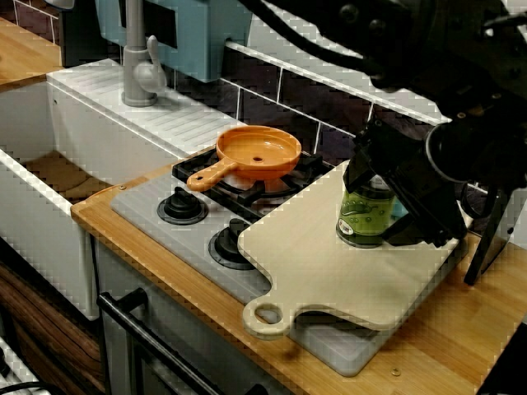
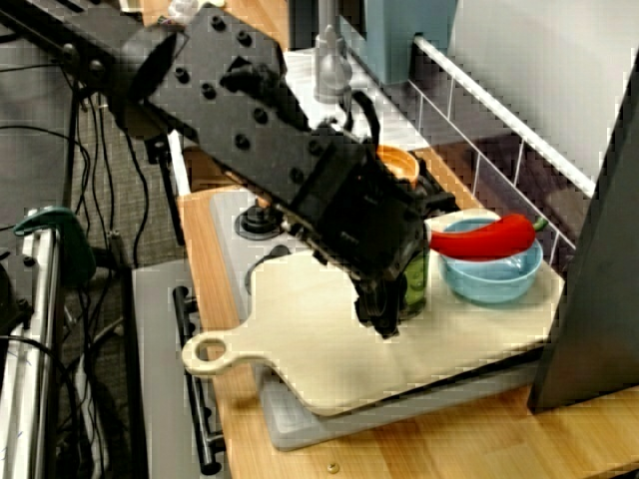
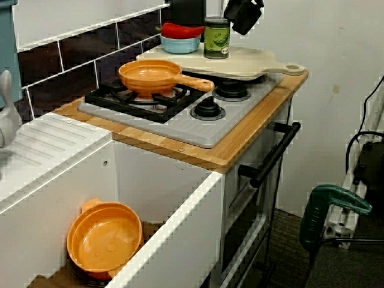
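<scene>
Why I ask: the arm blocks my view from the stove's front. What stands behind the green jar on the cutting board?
Observer: In the view from the arm's side, a blue bowl stands on the cutting board, on the wall side of the green jar.
Operator: Is anything in that bowl?
Observer: Yes, a red chilli pepper lies across its rim. The low view from the sink end shows it too.
</scene>
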Controlling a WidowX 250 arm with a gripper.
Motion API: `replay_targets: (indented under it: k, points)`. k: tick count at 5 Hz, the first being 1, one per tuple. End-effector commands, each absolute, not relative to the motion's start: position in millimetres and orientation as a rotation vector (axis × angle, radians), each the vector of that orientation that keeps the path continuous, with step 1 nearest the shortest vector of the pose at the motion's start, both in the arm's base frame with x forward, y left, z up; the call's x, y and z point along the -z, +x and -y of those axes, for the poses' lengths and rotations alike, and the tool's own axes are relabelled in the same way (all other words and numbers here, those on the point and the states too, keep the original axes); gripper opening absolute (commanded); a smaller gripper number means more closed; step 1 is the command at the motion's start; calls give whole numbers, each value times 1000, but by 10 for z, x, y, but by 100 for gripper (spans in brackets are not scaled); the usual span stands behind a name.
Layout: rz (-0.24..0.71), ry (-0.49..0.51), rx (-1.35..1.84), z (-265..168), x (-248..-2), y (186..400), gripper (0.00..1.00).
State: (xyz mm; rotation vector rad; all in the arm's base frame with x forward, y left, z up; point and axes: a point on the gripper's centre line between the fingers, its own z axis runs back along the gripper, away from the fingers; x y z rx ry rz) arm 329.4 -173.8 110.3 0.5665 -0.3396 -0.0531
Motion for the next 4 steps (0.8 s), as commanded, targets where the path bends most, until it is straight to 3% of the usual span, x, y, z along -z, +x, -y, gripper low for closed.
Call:
replay_targets:
  k: [1, 3, 4]
  points:
    - [382, 465, -5, 1596, -1574, 3269, 100]
    - [394, 334, 54, 1439, -1551, 3253, 100]
    - [403, 329, 24, 1425, -1530, 3246, 100]
